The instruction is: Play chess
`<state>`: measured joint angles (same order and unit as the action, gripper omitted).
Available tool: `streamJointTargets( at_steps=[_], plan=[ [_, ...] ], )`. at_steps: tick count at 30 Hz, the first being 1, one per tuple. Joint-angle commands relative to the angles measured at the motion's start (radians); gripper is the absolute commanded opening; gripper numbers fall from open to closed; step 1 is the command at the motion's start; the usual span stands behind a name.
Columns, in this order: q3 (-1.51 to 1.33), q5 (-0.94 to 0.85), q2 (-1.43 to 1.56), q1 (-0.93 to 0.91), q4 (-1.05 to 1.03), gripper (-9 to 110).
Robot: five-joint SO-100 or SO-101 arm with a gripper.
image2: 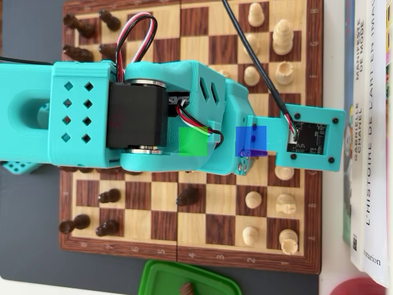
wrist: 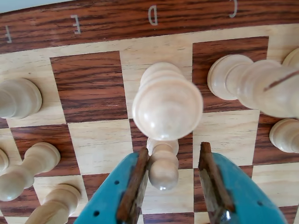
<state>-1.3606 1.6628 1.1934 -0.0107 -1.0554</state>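
In the wrist view my gripper (wrist: 174, 150) is open, with its teal jaws and brown pads (wrist: 135, 182) on either side of a pale wooden pawn (wrist: 163, 170). The pawn stands close against the left pad, and a clear gap separates it from the right pad. Behind the pawn a taller pale piece (wrist: 167, 105) stands on the D file of the wooden chessboard (wrist: 91, 86). In the overhead view the teal arm (image2: 153, 117) lies across the middle of the board (image2: 202, 236) and hides the jaws and the pawn.
Pale pieces stand close at the left (wrist: 18, 97) and right (wrist: 254, 84) of the wrist view. In the overhead view, dark pieces (image2: 109, 196) fill the left side and a dark pawn (image2: 187, 195) stands mid-board. A green lid (image2: 184, 279) lies below the board, with books (image2: 368, 123) on the right.
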Motion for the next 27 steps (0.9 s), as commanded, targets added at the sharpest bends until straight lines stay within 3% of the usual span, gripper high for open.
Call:
streamJointTargets(
  at_steps=[1, 27],
  plan=[
    [0.048, -0.006, 0.029, -0.009, 0.005, 16],
    [0.064, -0.006, 0.031, -0.005, 0.005, 12]
  ],
)
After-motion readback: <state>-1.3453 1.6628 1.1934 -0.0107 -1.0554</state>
